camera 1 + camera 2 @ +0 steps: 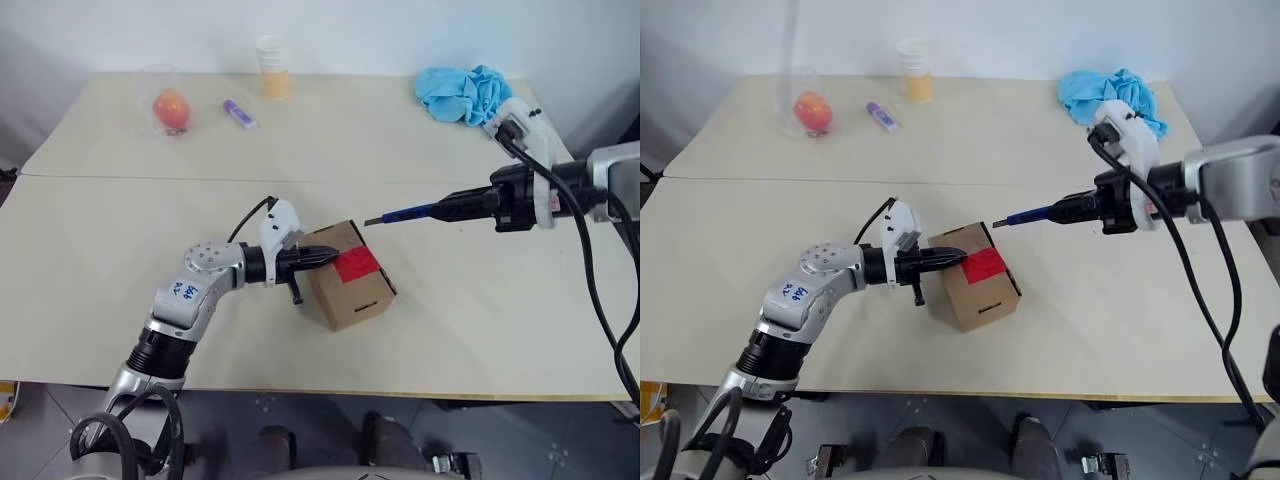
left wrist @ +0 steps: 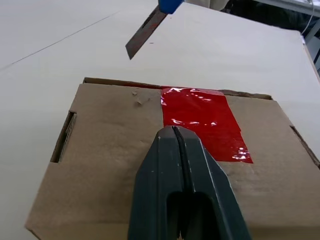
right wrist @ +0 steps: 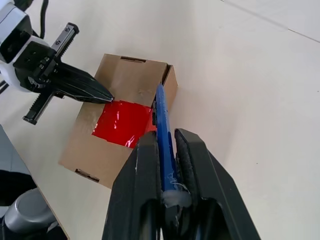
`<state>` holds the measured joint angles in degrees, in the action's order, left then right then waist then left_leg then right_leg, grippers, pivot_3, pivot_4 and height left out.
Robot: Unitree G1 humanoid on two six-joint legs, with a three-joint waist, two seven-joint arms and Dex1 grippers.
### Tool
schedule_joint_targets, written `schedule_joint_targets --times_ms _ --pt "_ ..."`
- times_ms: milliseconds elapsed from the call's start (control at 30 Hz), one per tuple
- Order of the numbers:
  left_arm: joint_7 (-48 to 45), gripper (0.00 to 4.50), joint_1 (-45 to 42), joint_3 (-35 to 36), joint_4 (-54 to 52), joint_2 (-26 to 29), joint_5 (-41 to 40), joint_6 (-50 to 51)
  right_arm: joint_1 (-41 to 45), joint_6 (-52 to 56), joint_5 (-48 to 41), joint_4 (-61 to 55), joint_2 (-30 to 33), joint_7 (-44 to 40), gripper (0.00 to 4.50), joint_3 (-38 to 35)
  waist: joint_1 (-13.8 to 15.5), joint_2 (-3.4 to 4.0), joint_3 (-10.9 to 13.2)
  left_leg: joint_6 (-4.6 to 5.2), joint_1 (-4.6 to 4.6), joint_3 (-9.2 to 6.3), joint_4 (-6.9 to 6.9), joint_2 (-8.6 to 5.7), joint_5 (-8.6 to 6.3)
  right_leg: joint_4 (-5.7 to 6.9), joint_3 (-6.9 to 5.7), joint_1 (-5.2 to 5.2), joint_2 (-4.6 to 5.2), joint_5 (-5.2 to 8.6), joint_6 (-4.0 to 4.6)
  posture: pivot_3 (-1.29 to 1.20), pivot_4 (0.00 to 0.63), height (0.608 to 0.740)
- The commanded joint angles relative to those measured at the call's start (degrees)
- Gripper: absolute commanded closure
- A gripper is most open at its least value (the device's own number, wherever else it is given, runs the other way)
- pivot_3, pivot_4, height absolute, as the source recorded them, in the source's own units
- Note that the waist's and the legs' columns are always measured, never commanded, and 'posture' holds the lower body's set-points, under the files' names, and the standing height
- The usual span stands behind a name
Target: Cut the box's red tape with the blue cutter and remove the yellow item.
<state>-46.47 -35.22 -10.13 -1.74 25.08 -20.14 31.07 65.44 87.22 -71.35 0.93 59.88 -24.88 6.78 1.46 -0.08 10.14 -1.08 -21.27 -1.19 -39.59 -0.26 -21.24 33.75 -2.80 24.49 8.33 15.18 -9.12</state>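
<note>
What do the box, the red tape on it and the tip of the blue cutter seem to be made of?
The box: brown cardboard, matte, with rough cut edges at its slots.
The red tape: probably plastic film, glossy, with bright glints and small wrinkles.
The blue cutter: body looks like smooth plastic; its blade tip seems to be dull grey metal.

Looks like a robotics lab or test room, not anyone's home. The counter is a plain cream worktop, really two slabs pushed together with a seam running across, set against a bare white wall. Stuff on it reads like test props laid out for trials: a paper cup and a small purple stick at the far edge, an orange-red fruit in clear plastic far left, a crumpled blue cloth far right. Grey floor under the near edge, thick black cables hanging loose off the arms.
</note>
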Motion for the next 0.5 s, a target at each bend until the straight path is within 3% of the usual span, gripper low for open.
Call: schedule_joint_targets --times_ms 33,500 --pt "0.0 4.5 0.1 -0.6 -1.1 -0.3 0.7 0.8 3.9 3.1 4.5 1.7 -0.9 -3.3 4.33 0.3 -0.1 0.0 0.0 0.0 0.01 0.02 -0.02 0.0 0.0 0.02 -0.01 0.01 0.0 0.0 0.0 0.0 0.15 0.74" --pt "1.0 4.5 2.6 -1.8 -2.3 -1.3 2.8 1.0 4.6 5.3 12.8 2.1 -5.6 -8.9 4.33 0.2 -0.1 0.0 0.0 0.01 0.02 0.03 -0.27 0.0 0.0 0.21 0.01 -0.01 0.01 -0.02 -0.02 0.0 0.15 0.74"
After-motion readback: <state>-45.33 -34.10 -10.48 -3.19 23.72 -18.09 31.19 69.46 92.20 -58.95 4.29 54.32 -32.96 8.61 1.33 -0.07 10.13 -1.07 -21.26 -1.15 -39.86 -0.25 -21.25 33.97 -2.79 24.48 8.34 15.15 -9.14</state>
